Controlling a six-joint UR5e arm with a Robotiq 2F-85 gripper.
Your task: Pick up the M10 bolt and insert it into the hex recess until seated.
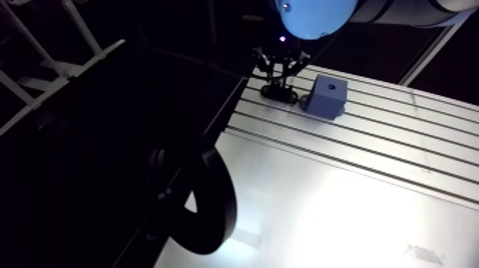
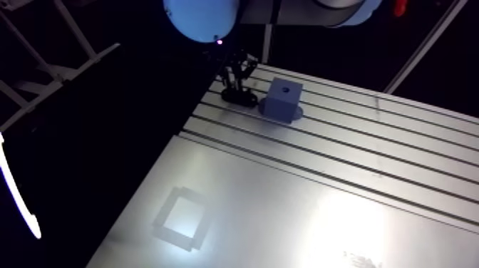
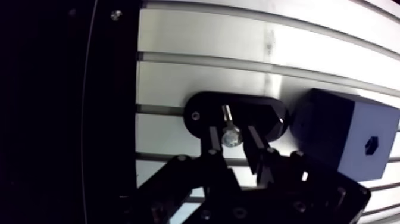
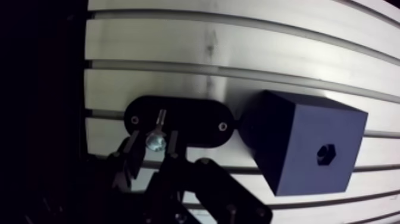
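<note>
Silvery M10 bolt (image 3: 230,133) stands upright in a black oval holder (image 3: 265,116), upper centre in the arm view, between the gripper's (image 3: 233,138) parted fingers. The grasp looks imminent: clamp, lift, then align with the blue block's (image 4: 291,140) hex recess (image 4: 325,154).

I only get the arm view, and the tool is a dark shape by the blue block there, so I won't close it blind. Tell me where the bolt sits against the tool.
Observer: The wrist view shows the bolt standing upright in a black oval holder, between the tool's open fingers. A dark gap shows on each side of its shiny head.
Operator: Good. Now describe the recess; I see only a dark dot.
Observer: The recess in the top face of the blue block is a clear hexagon with nothing in it. The block stands right beside the holder.
</note>
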